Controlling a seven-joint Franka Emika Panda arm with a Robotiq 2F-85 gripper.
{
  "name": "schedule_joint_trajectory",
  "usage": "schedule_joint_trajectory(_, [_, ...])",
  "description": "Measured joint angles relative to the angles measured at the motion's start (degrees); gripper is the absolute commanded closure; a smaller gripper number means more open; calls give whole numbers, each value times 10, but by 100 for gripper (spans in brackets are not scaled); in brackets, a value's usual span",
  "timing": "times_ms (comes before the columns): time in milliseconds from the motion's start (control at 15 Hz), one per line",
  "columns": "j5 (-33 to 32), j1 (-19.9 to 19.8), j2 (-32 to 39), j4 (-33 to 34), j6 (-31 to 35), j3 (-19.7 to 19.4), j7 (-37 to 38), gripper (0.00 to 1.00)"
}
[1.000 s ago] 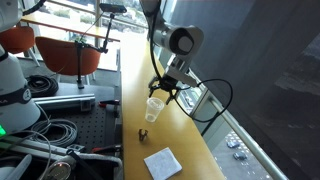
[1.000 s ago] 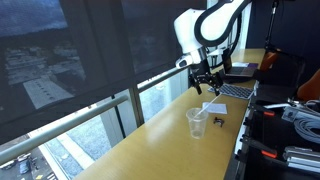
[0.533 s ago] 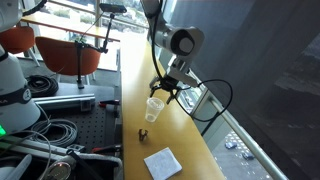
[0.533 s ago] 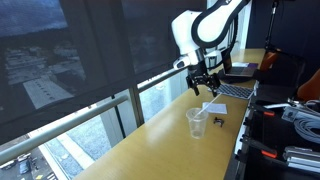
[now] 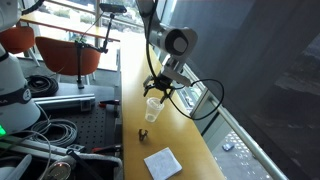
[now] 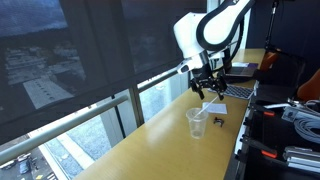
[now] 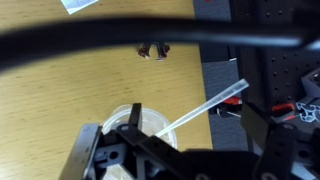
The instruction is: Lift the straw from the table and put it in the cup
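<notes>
The clear plastic cup [image 7: 128,124] stands upright on the wooden table, directly below my gripper [image 7: 180,160]. The pale straw [image 7: 212,104] leans in the cup, its lower end inside and its upper end slanting out over the rim toward the table edge. My gripper is open, its dark fingers [image 7: 268,140] spread wide, with nothing between them. In both exterior views the gripper [image 5: 157,90] [image 6: 207,90] hovers just above the cup [image 5: 152,109] [image 6: 197,122]. The straw is too thin to make out clearly in the first, but shows in the second.
A small dark lump [image 7: 153,50] [image 5: 142,131] [image 6: 219,121] lies on the table near the cup. A white square napkin [image 5: 162,162] [image 6: 213,108] lies farther along. A black cable [image 7: 150,34] crosses the wrist view. Black perforated benches with gear [image 5: 60,125] border the table.
The arm has shifted slightly sideways over the cup. The jaws stay open and the cup and straw have not moved.
</notes>
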Motion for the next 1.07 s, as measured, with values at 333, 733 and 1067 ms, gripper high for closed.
schedule_joint_trajectory(333, [0,-9,-7,-1,10,0,-93,0])
schedule_joint_trajectory(733, [1,-14,-7,4,-6,5,-196,0])
schedule_joint_trajectory(1067, [1,-12,-18,2,-32,8,-224,0])
